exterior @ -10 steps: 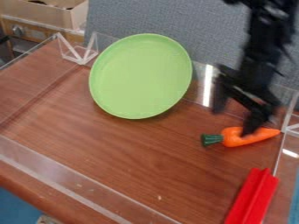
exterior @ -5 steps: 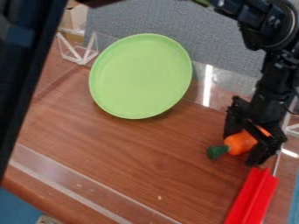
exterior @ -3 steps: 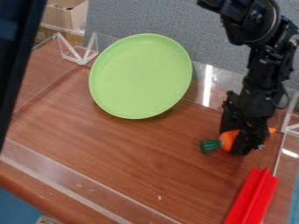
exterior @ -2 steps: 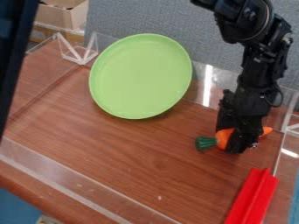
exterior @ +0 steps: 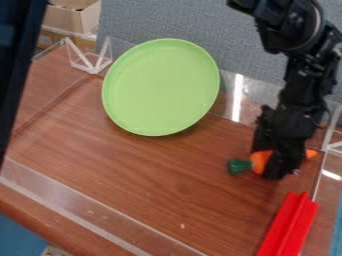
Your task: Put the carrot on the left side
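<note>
The carrot (exterior: 251, 164) is a small orange toy with a dark green stub pointing left, lying on the wooden table (exterior: 120, 165) at the right, below and right of the green plate (exterior: 160, 85). My gripper (exterior: 277, 162) comes straight down on the carrot's middle, its black fingers (exterior: 286, 160) pressed against either side of it, shut on it. The orange tip (exterior: 313, 153) pokes out to the right of the fingers. The middle of the carrot is hidden by the fingers.
A large round green plate lies tilted at the back centre. Flat red bars (exterior: 291, 228) lie at the front right corner. Clear plastic walls (exterior: 54, 190) edge the table. A dark blurred shape (exterior: 16, 70) covers the left edge of the view.
The fingers have closed in on the carrot. The arm and carrot have shifted slightly left; the carrot still rests low at the table.
</note>
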Controlling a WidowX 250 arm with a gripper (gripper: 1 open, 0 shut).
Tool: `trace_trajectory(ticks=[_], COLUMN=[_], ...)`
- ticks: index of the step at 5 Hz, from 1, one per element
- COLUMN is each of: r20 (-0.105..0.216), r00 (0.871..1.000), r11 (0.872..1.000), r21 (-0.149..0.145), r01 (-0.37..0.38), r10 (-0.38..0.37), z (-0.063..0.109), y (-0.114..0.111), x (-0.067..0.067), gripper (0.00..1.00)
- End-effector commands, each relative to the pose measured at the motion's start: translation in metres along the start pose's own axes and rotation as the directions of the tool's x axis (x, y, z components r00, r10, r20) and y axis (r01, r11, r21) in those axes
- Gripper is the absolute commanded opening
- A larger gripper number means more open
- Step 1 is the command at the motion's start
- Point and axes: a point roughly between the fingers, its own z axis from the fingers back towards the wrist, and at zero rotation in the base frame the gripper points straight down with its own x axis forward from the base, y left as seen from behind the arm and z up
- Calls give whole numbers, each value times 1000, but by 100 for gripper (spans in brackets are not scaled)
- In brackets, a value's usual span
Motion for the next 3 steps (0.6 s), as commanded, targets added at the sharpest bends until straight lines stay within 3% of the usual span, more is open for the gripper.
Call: trace_trajectory(ticks=[1, 2, 3], r20=[85, 94, 104], r00=[996, 994, 992], r11=[999, 997, 995], r21=[42, 49, 53], r01=[-21, -55, -82], r10=[18, 50, 76], z=[26, 25, 19], y=[-13, -13, -11], x=[21, 28, 25], gripper=[0, 0, 0])
